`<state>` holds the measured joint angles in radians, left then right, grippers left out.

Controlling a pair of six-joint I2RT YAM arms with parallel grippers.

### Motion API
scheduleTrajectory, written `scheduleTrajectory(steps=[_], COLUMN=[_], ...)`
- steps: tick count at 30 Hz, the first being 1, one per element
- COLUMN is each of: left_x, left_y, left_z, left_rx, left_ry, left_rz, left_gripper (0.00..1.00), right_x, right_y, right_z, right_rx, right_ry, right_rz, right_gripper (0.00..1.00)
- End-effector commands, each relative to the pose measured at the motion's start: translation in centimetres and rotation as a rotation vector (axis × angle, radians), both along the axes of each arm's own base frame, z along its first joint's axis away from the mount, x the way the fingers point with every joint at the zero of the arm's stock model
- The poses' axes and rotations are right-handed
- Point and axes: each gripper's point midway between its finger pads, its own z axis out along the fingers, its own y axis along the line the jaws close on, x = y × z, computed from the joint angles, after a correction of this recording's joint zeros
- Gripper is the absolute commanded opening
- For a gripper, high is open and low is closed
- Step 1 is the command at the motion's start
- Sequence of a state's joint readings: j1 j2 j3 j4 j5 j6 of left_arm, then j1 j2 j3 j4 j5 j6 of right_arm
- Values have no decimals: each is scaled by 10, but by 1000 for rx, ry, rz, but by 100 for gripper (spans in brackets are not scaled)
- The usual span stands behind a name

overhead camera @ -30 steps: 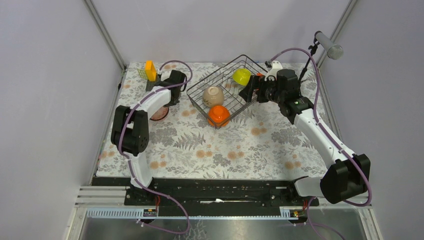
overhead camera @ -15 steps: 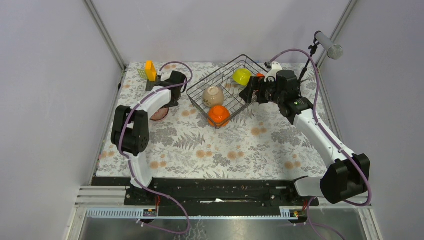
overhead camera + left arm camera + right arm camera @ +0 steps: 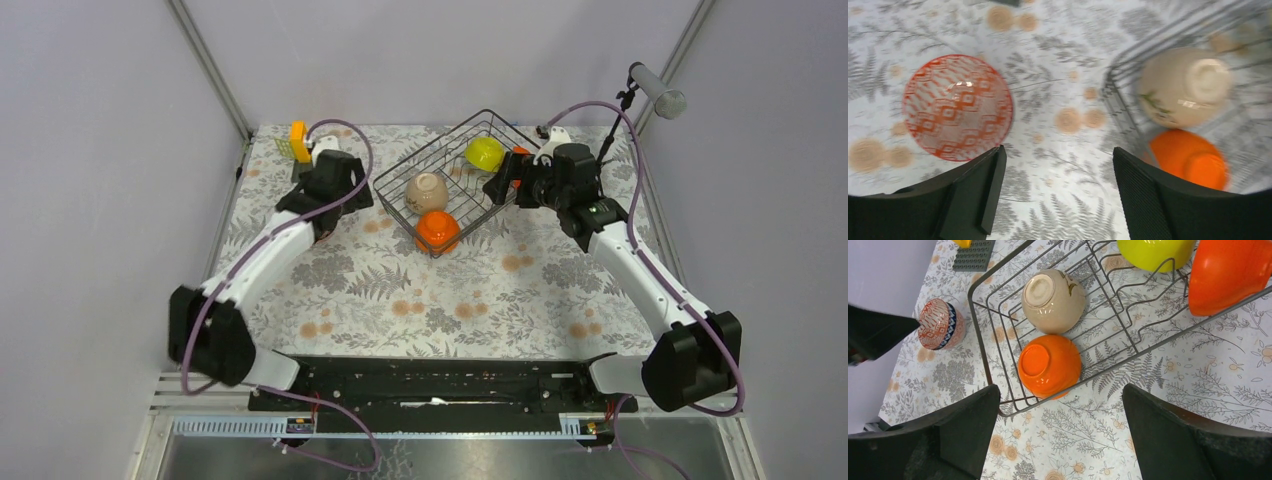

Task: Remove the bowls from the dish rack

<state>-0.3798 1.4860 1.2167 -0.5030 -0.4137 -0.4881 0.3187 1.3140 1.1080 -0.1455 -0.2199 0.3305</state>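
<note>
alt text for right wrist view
A dark wire dish rack on a floral tablecloth holds a beige bowl, two orange bowls and a yellow-green bowl. A red patterned bowl sits outside, left. The open right gripper's fingers frame the bottom.

The dark wire dish rack is sitting on the floral surface. A beige bowl and an orange bowl are lying base-up inside it, touching. A yellow-green bowl and a second orange bowl are resting at its far end. A red-patterned bowl is sitting outside, near the rack.
</note>
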Motion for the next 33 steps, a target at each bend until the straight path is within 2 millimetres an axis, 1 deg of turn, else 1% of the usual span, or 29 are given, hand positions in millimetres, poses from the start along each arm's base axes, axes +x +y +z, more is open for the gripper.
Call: scheduleTrajectory(steps=[1,3,5,9,12,14,16,17,18,21,25,28,31,33], left_x=[-8,-20,-31,-45,-50,-51,-52,-52,-52,-53,-52,-47,-39,-36], left_y=[-51,-66,-80,-94,-94,-89,-72,-66,-63,-67,-74,-79,-78,-78], left_z=[54,64,70,67,61,54,43,42,45,46,30,21,8,3], left_rx=[-276,-376,-469,-577,-621,-643,-658,-666,-665,-689,-772,-785,-779,-770], left_ry=[-229,-271,-282,-256,-246,-240,-205,-200,-217,-244,-168,-104,-55,-44], left_rz=[-237,-305,-356,-397,-372,-316,-169,-123,-122,-151,-87,-54,30,67], left_gripper=[88,97,99,99,99,99,99,99,99,99,97,95,94,94], right_x=[-1,-2,-3,-7,-7,-6,-7,-8,-9,-13,-15,-14,-16,-17], right_y=[-5,-6,-7,-11,-15,-18,-20,-22,-23,-29,-41,-50,-63,-72], right_z=[14,14,17,20,17,16,16,15,14,11,9,10,2,-4], right_rx=[26,49,56,43,41,54,64,65,64,35,6,-59,-143,-203], right_ry=[-21,20,38,39,43,64,69,71,65,27,0,22,58,80], right_rz=[-55,-87,-103,-115,-141,-180,-201,-211,-216,-212,-258,-283,-317,-338], right_gripper=[100,100,100,100,100,100,100,100,100,100,100,100,100,100])
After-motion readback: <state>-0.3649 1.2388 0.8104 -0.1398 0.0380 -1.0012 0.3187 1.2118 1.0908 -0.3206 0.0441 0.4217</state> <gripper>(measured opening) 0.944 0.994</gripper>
